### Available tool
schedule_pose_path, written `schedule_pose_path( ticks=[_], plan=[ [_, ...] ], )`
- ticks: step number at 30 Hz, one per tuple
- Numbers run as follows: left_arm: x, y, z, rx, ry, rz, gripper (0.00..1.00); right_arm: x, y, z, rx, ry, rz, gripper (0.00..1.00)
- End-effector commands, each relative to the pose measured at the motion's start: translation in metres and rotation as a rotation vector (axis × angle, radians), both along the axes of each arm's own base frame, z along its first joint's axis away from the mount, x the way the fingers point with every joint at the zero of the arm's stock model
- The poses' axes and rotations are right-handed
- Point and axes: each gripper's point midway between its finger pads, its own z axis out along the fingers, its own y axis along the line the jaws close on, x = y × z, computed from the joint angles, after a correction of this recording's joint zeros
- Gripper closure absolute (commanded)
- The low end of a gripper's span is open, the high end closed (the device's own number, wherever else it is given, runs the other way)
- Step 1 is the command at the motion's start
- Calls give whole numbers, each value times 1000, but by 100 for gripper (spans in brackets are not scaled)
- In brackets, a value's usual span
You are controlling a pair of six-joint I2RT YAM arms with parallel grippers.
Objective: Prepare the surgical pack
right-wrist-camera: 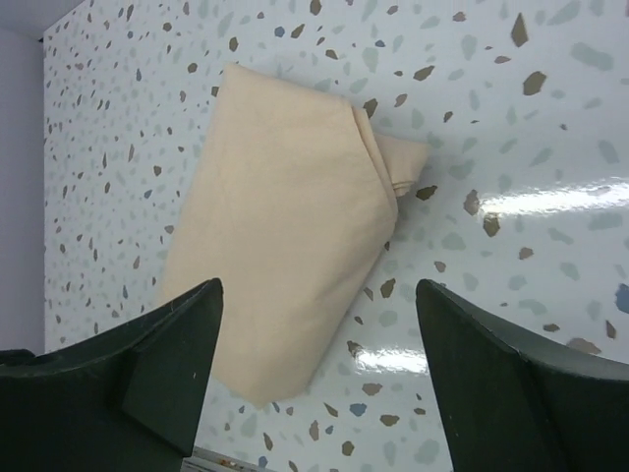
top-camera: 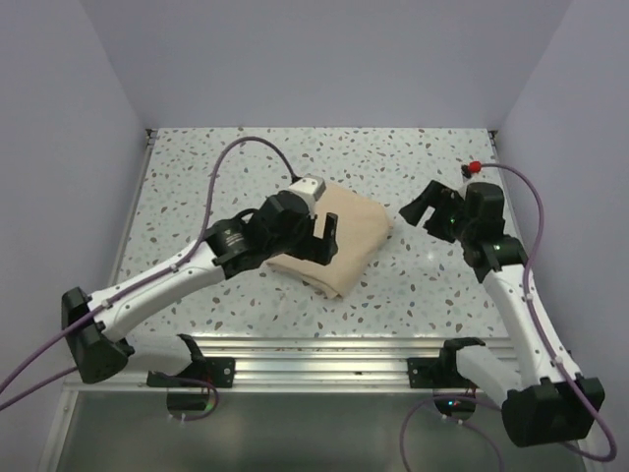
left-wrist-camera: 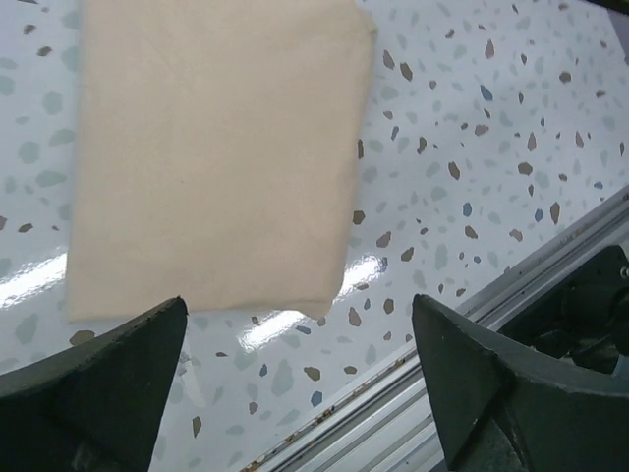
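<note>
Folded beige cloth bundle (top-camera: 359, 231) flat mid-table (top-camera: 432, 285) | left gripper (top-camera: 313, 239) over its 9 o'clock edge, jaws apart, empty | right gripper (top-camera: 425, 214) at 3 o'clock, likewise | wrapping apparently complete; next: lift clear without snagging.

Lit brightly and evenly from above, all three views. Casts only faint, soft shadows beneath the arms (top-camera: 167, 280) on the table (top-camera: 413, 285). Shows white glare streaks on the table in both wrist views, beside the cloth (left-wrist-camera: 216, 147). Renders the left fingers (left-wrist-camera: 88, 393) and right fingers (right-wrist-camera: 511, 393) dark, near-featureless, soft-edged. Keeps the top view sharp, straight-lined to the edges.
</note>
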Motion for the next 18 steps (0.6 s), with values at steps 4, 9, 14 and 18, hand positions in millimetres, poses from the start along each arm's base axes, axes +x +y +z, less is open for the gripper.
schedule_pose_path(
  ticks=[4,9,14,18],
  plan=[
    [9,61,44,-127,-174,222,0,-63,-44,-1,-206,-39,-98,14],
    [-7,115,30,-209,-291,328,0,-98,-60,0,-198,-100,-192,1],
    [-18,164,11,-370,-356,516,0,-104,-62,-2,-193,-74,-206,2],
    [-21,172,9,-444,-393,534,0,-105,-66,-7,-207,-34,-226,1]
  ],
)
